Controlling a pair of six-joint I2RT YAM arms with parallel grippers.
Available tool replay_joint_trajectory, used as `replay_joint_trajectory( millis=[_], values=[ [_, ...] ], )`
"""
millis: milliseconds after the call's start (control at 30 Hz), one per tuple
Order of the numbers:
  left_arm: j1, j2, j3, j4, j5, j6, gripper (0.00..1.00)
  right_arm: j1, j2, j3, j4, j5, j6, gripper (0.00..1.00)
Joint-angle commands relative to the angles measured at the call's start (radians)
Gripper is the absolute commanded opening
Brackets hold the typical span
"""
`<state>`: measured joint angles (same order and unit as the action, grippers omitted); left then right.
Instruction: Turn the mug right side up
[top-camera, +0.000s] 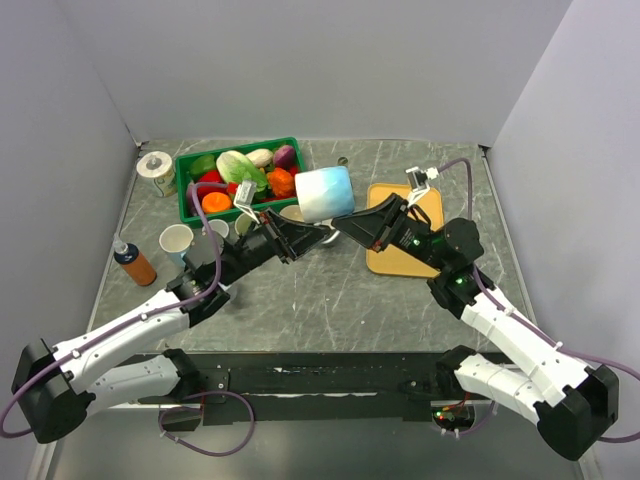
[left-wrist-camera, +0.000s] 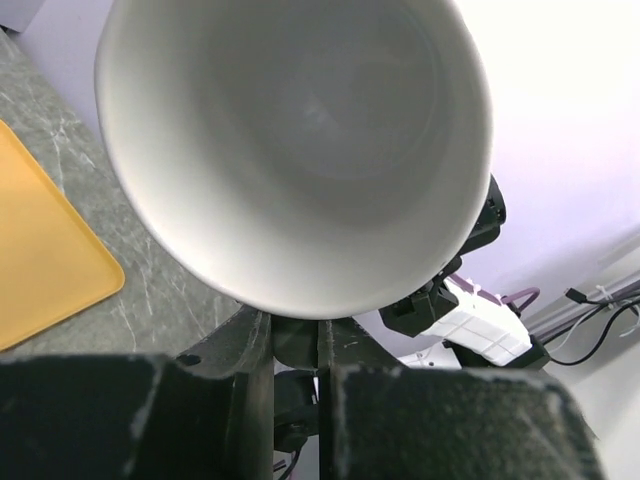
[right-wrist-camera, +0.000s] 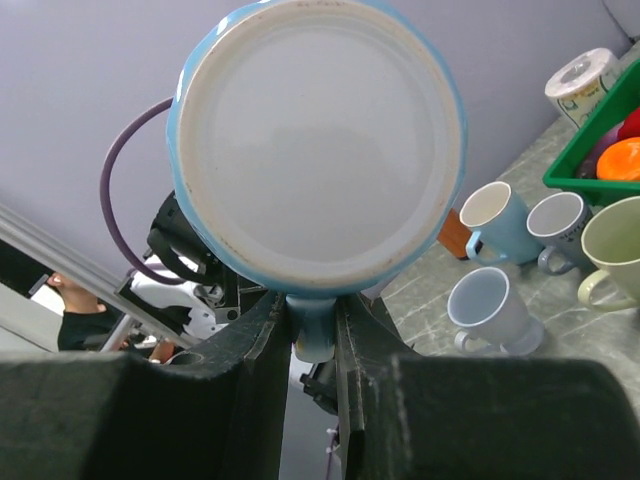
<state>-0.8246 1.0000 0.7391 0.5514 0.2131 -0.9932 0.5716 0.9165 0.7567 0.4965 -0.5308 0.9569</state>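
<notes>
One mug (top-camera: 325, 193) in right jaws

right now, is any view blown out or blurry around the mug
top external: even light, sharp, the mug clear; left wrist: the wall behind the mug is washed out to near white, the jaws at the bottom dark and soft; right wrist: the mug crisp, near jaws blurred
</notes>
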Motion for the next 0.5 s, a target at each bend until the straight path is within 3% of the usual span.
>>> replay_joint_trajectory(
  millis=[0,200,233,267,333,367,433,467],
  values=[
    [-0.005,-0.034,0.013,0.015,-0.038,0.044,0.01,0.014,-0.002,0.023,0.074,0.011,-0.007,0.00],
    [-0.007,-0.070,0.009,-0.024,-0.098,0.077,0.01,0.016,0.010,0.044,0.013,0.008,-0.037,0.02],
    [-0.007,-0.073,0.009,-0.031,-0.107,0.080,0.01,0.017,0.010,0.041,0.017,0.008,-0.041,0.09],
    [-0.007,-0.077,0.016,-0.048,-0.116,0.085,0.01,0.016,0.009,0.038,0.022,0.005,-0.046,0.28],
    [-0.007,-0.086,0.028,-0.115,-0.156,0.111,0.01,0.016,0.008,0.041,-0.021,0.018,-0.056,0.44],
    [-0.008,-0.089,0.043,-0.143,-0.175,0.120,0.01,0.016,0.007,0.046,-0.045,0.035,-0.079,0.57],
    [-0.008,-0.098,0.058,-0.233,-0.208,0.151,0.01,0.016,0.004,0.061,-0.143,0.060,-0.104,0.68],
    [-0.008,-0.104,0.072,-0.261,-0.243,0.162,0.01,0.016,-0.001,0.067,-0.182,0.075,-0.139,0.85]
  ],
)
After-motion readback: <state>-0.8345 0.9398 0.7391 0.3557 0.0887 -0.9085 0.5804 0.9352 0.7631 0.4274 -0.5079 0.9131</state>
